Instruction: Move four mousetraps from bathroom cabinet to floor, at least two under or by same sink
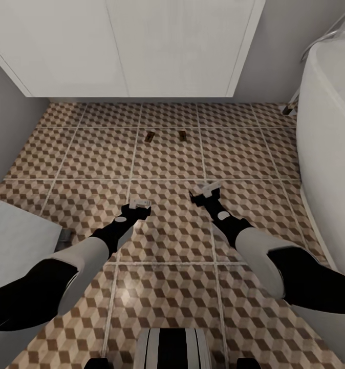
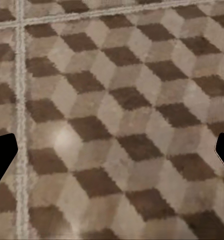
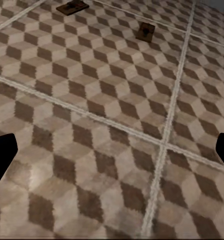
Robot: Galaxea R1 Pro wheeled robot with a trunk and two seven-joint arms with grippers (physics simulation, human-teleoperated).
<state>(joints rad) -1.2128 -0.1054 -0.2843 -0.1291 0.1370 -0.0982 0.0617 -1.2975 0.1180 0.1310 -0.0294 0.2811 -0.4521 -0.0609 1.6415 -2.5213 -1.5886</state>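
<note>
On the bathroom floor (image 1: 90, 154), two mousetraps (image 1: 149, 136) (image 1: 182, 135) lie near the sink's (image 1: 131, 46) front edge, satisfying that clause. Left hand (image 1: 139, 204), right hand (image 1: 205, 190): both open, empty.

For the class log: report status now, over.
Left gripper and right gripper open, empty, above the bathroom floor. Two mousetraps on tiles in front of the sink. Nothing in the way.
</note>
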